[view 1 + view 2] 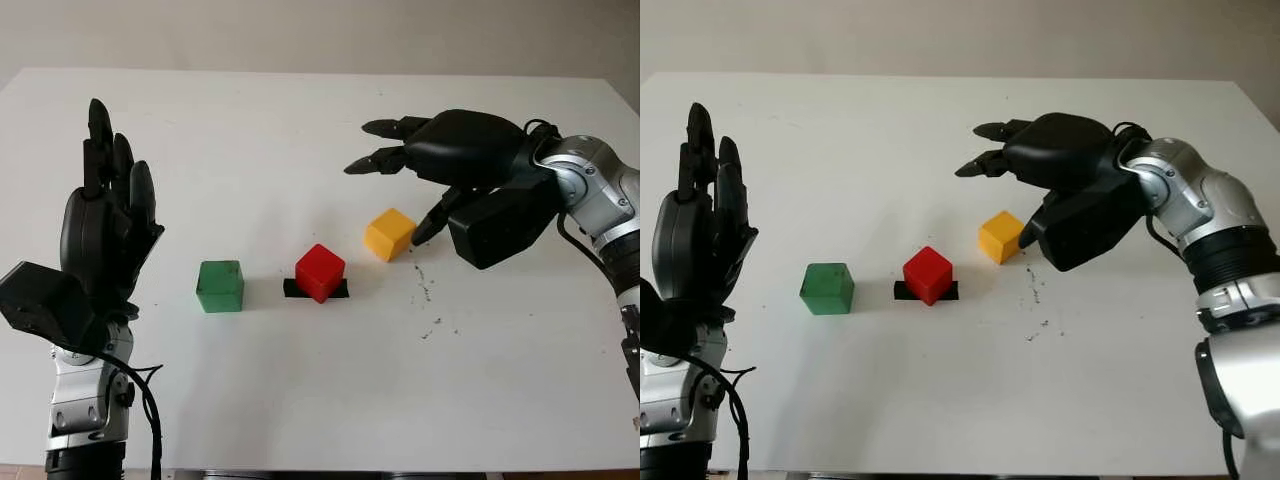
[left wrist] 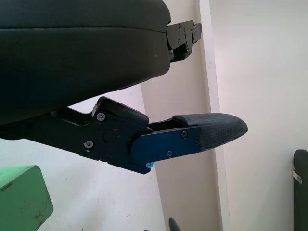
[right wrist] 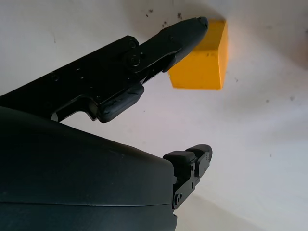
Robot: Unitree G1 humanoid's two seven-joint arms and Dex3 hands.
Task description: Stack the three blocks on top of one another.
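**Right hand poised beside the yellow block, nothing stacked yet**

Now, from the left eye view, you have three blocks sitting singly on the white table [image 1: 300, 400], in a loose row across its middle: the green block [image 1: 220, 286] toward the left edge, the red block [image 1: 320, 272] on a strip of black tape [image 1: 340, 290] at the centre, and the yellow block [image 1: 389, 234] a little further back and to the right. None touches another. Your right hand [image 1: 465, 160] hangs above the table on the right side, open and holding nothing, its thumb tip just beside the yellow block's right face and its other fingers reaching out over the table behind the block. Your left hand [image 1: 100, 235] is raised upright near the left edge, open, well apart from the green block.

From the right eye view the same spacing holds: the yellow block lies down and to the left of the right palm, so that hand is plainly the nearer one for it.

From the left wrist view you see a corner of the green block beyond the hand's shell.

From the right wrist view one finger [image 3: 178, 36] crosses the near edge of the yellow block; whether it touches, you cannot tell. I judge the next move needs the hand lowered and shifted left to straddle the block.
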